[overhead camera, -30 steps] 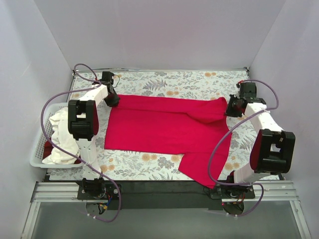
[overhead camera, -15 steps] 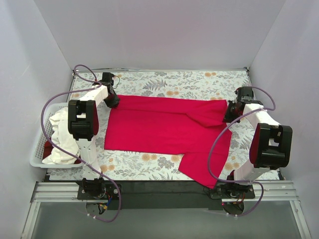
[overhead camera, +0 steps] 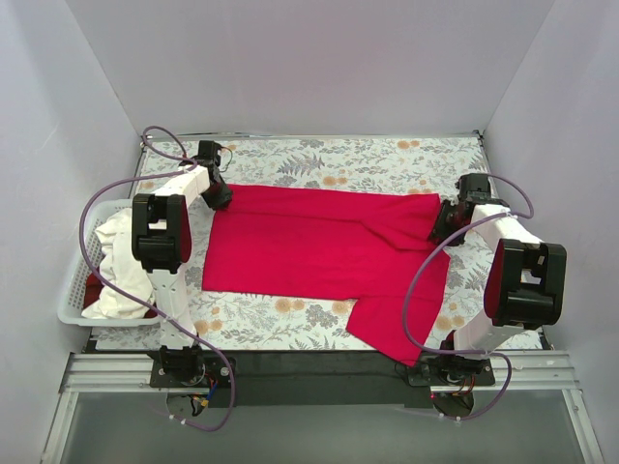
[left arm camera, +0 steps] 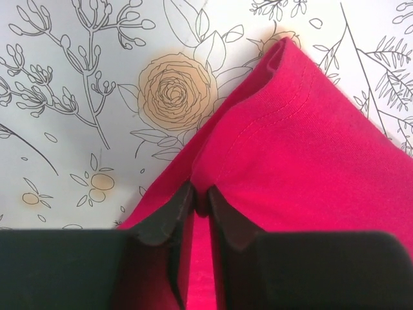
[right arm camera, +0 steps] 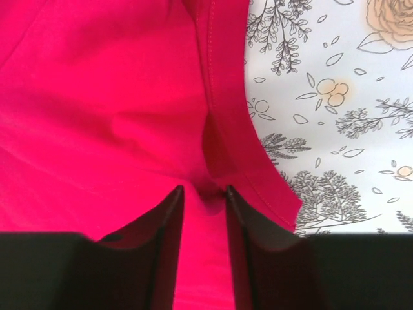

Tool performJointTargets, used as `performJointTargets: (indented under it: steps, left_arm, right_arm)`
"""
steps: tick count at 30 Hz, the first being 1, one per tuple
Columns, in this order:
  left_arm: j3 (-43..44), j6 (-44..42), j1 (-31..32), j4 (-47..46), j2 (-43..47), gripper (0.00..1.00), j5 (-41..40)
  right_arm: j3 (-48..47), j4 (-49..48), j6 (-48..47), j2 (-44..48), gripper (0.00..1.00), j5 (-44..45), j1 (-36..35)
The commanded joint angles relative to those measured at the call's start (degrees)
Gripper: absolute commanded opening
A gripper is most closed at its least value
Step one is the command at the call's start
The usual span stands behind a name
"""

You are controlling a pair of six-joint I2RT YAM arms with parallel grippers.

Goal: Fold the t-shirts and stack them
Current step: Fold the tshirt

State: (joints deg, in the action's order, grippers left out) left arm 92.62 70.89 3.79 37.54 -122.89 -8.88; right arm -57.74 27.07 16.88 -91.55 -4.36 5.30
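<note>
A bright crimson red t-shirt (overhead camera: 319, 242) lies spread across the floral cloth, with one part folded over towards the near right. My left gripper (overhead camera: 221, 198) is at the shirt's far left corner. In the left wrist view it (left arm camera: 201, 194) is shut on a pinched fold of the red cloth (left arm camera: 303, 129). My right gripper (overhead camera: 443, 224) is at the shirt's far right corner. In the right wrist view it (right arm camera: 204, 190) is partly open around a bunched fold of the red cloth (right arm camera: 97, 97) beside the hem. A white t-shirt (overhead camera: 121, 261) and another red one (overhead camera: 92, 288) lie in the basket.
A white slatted basket (overhead camera: 70, 295) stands at the left edge of the table. The grey floral cloth (overhead camera: 338, 155) covers the table. White walls close in the back and both sides. A black rail (overhead camera: 309, 367) runs along the near edge.
My right gripper has moved a little nearer, onto the shirt's far right corner. My left gripper and the shirt have barely moved.
</note>
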Motion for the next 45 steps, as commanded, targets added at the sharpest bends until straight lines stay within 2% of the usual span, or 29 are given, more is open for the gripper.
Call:
performJointTargets:
  steps: [1, 3, 4, 6, 7, 11, 16, 23, 26, 28, 30, 33, 41, 45]
  left_arm:
    - [-1.39, 1.18, -0.63, 1.49, 4.31, 0.16, -2.54]
    - [-1.48, 1.27, -0.63, 1.31, 5.64, 0.22, -2.98]
    - [-0.87, 1.27, -0.63, 1.31, 6.6, 0.3, -3.59]
    - [-0.16, 1.27, -0.63, 1.92, 7.49, 0.31, -4.21]
    - [0.19, 1.35, -0.63, 2.01, 8.45, 0.36, -4.65]
    - [1.6, 1.44, -0.63, 2.19, 10.3, 0.38, -6.05]
    - [1.86, 1.18, -0.28, 1.4, 11.53, 0.39, -3.95]
    - [-0.07, 2.23, -0.1, 1.22, 8.02, 0.39, -2.98]
    - [-0.42, 2.67, -0.01, 0.25, 6.26, 0.51, -1.75]
    - [-0.16, 2.76, 0.07, -0.01, 5.04, 0.52, -1.14]
    - [0.02, 3.02, 0.16, -0.36, 4.42, 0.51, -1.13]
    - [0.37, 3.2, 0.51, -0.45, 3.54, 0.43, -1.13]
    - [0.63, 3.37, 0.87, 0.95, 1.87, 0.32, -4.38]
    - [2.38, 2.85, 0.87, 2.36, 1.78, 0.17, -6.58]
  right_arm:
    - [-2.55, -0.44, 0.87, 1.63, 0.41, -1.78, 0.41]
    - [-3.87, -1.84, 0.96, 2.68, 0.47, -2.84, 0.41]
    - [-4.22, -2.45, 1.04, 3.13, 0.48, -3.46, 0.59]
    - [-4.93, -4.39, 1.66, 3.74, 0.49, -3.9, 1.29]
    - [-5.02, -5.18, 2.01, 3.75, 0.49, -4.42, 2.07]
    - [-5.46, -9.74, 4.03, 3.57, 0.49, -7.23, 4.28]
    - [-6.07, -13.97, 4.73, 1.55, 0.47, -9.96, 6.47]
    - [-6.25, -18.72, 6.76, -1.97, 0.45, -15.85, 7.71]
    - [-5.11, -19.6, 6.41, -2.58, 0.45, -17.08, 7.8]
    - [-4.32, -19.69, 6.06, -2.58, 0.45, -17.43, 7.79]
    - [-3.97, -19.69, 5.44, -2.58, 0.45, -17.35, 7.71]
    - [-3.61, -19.69, 5.0, -2.58, 0.45, -17.26, 7.71]
    - [-3.35, -19.77, 4.47, -2.76, 0.45, -17.88, 7.71]
    - [-3.0, -19.69, 4.3, -2.67, 0.45, -17.79, 7.8]
